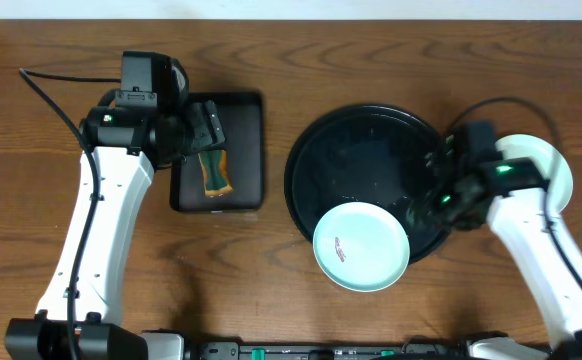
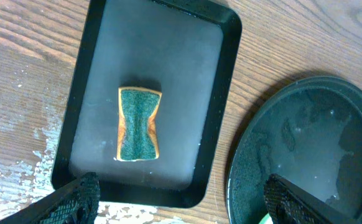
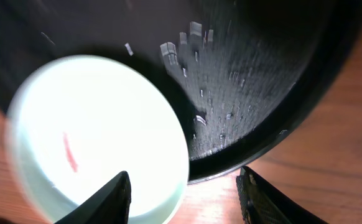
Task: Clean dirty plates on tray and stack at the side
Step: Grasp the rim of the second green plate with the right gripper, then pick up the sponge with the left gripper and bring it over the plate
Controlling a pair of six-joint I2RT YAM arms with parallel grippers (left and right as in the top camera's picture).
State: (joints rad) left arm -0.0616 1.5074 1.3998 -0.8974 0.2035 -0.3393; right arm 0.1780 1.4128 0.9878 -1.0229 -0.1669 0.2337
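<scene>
Plates lie in two spots around the round black tray [image 1: 356, 150]. A mint-blue plate [image 1: 361, 246] with a short red smear [image 3: 69, 152] rests on the tray's near rim and partly overhangs the counter [image 1: 271, 290]. A pale plate [image 1: 549, 155] lies on the wood just right of the tray, half covered by your right arm [image 1: 536, 240]; you cannot tell whether more plates lie beneath it. The tray's glossy floor shows small glints.

The counter is dark brown wood with strong grain, and farther left of the tray it carries whitish scuffs [image 2: 25, 168].

Your right end effector [image 3: 182, 183] hangs over the tray's near-right rim, just beside the mint-blue plate, fingers apart and gripping nothing.

Just left of the tray lies a smaller rectangular black tray [image 1: 246, 130]. It carries a green-and-tan sponge [image 2: 137, 124], pinched at its waist. Your left end effector [image 2: 181, 193] hovers above that rectangular tray, fingers spread wide and holding nothing.
</scene>
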